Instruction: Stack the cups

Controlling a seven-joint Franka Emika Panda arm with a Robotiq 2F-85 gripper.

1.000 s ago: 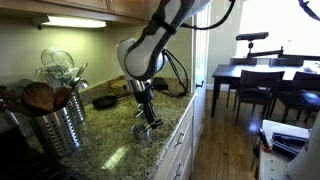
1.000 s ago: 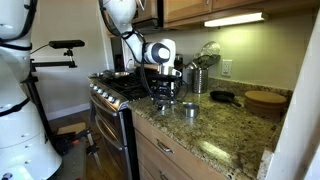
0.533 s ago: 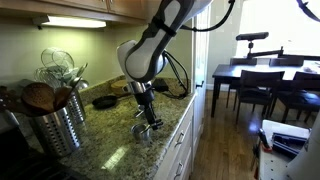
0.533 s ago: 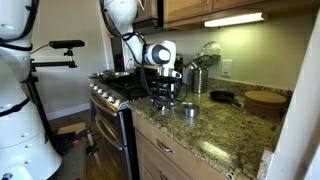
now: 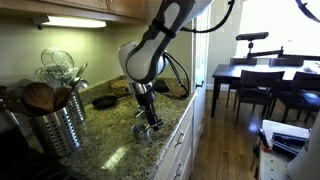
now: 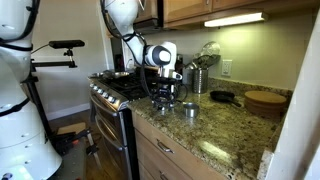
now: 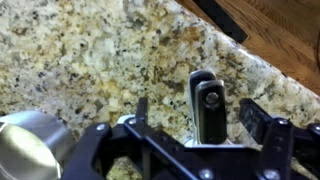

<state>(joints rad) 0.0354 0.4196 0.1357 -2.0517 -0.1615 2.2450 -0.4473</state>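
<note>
In the wrist view a shiny silver cup's flat handle (image 7: 206, 108) with a dark end points up between my gripper's (image 7: 198, 118) two fingers. The fingers stand apart on either side of it and do not touch it. That cup's bowl is hidden under the gripper. Another silver cup (image 7: 32, 148) sits at the lower left. In both exterior views the gripper (image 5: 148, 120) (image 6: 166, 97) hangs low over the cups (image 5: 146, 132) (image 6: 164, 108) near the counter's front edge. A further silver cup (image 6: 188, 109) stands beside them.
A ribbed steel utensil holder (image 5: 58, 122) (image 6: 200, 78) stands on the granite counter (image 5: 110, 150). A small black pan (image 5: 104, 101) (image 6: 222, 97) lies behind. A round wooden board (image 6: 266, 100) lies further along the counter. The stove (image 6: 112, 88) adjoins the counter. The counter edge (image 7: 225, 50) is close.
</note>
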